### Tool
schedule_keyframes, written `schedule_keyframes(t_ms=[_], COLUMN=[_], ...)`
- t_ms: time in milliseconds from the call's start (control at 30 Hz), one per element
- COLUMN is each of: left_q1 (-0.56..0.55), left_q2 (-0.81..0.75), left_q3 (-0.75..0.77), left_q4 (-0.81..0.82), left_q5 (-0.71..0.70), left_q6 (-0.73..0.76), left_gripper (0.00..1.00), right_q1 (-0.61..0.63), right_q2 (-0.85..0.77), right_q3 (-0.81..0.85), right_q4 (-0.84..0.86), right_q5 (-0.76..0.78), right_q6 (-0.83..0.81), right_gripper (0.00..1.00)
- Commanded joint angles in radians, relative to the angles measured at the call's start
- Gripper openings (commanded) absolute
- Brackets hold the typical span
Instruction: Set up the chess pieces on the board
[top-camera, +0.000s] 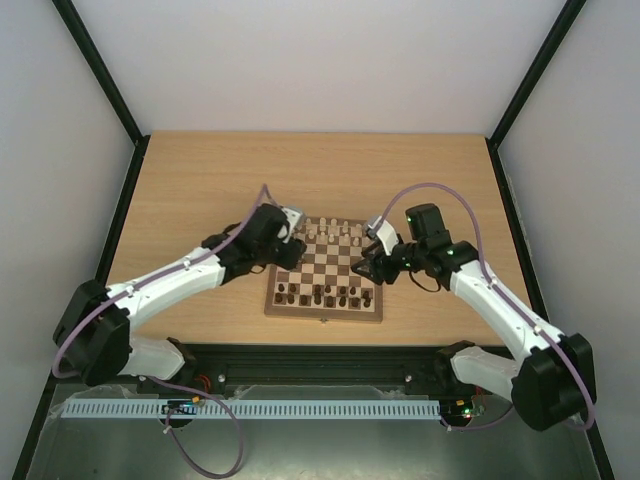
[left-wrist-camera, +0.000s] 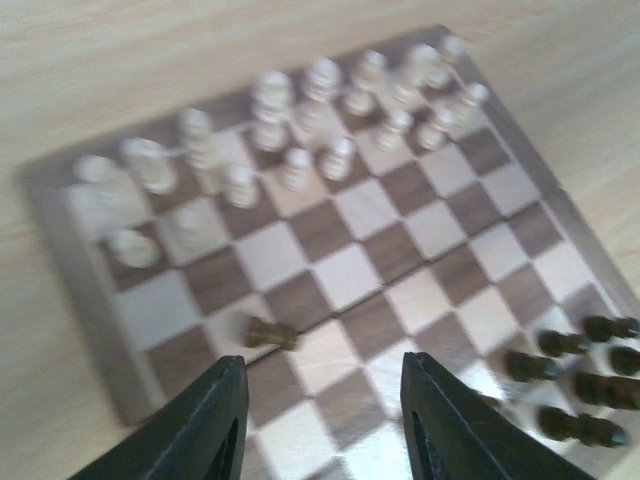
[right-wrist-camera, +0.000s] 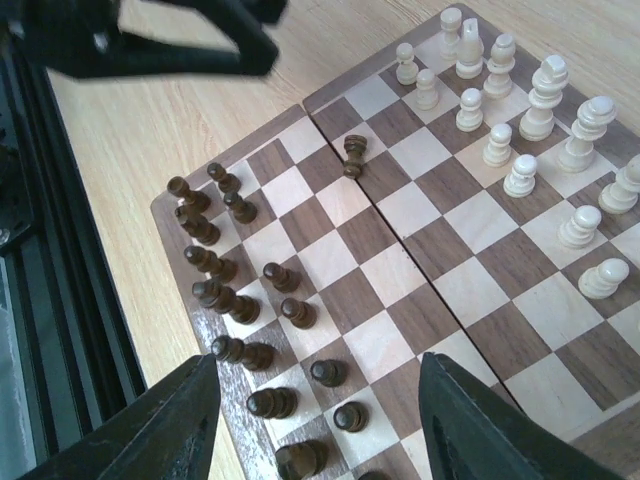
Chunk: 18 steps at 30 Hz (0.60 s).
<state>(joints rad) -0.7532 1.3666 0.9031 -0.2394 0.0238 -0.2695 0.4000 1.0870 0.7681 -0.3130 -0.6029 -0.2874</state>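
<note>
Pale wooden table (top-camera: 180, 180) inside white walls (top-camera: 60, 150). My left gripper (left-wrist-camera: 322, 365), jaws apart and empty, hovers at the left edge of the board (left-wrist-camera: 345, 275). A lone dark pawn (left-wrist-camera: 268, 333) sits just beyond its tips, apparently on its side, nearest this arm. Bare squares separate it from the dark pieces (right-wrist-camera: 215, 295) crowding the near edge. My right gripper (right-wrist-camera: 315, 365), wide and empty, hangs over the right side.

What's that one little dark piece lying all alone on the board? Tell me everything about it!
The lone dark piece is small, brown and wooden-looking, with a round head and a wider base, likely a pawn. It seems to lie on its side near the left edge of the board, by the centre seam, apart from the cream pieces and the other dark pieces. Only its square touches it. The left gripper hovers open nearby.
</note>
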Motion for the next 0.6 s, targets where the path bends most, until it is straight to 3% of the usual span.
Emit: schedule_keyframes(t_ms=[0, 100, 200, 567], left_q1=[0.105, 0.115, 0.098, 0.066], left_q2=[-0.05, -0.006, 0.056, 0.235], left_q3=[-0.025, 0.011, 0.042, 0.222], left_q4=[-0.049, -0.112, -0.153, -0.198], left_q5=[0.101, 0.189, 0.124, 0.112], left_q6=[0.027, 0.144, 0.269, 0.397], left_gripper=[0.49, 0.5, 0.49, 0.5], right_q1=[0.021, 0.023, 0.023, 0.023], right_q2=[0.093, 0.134, 0.128, -0.028], right_q3=[0.093, 0.133, 0.116, 0.017], right_q4=[-0.057, -0.078, -0.053, -0.033], right_q5=[0.013, 0.01, 0.009, 0.035], right_q6=[-0.001, 0.004, 0.012, 0.011], right_gripper=[0.54, 0.52, 0.51, 0.52])
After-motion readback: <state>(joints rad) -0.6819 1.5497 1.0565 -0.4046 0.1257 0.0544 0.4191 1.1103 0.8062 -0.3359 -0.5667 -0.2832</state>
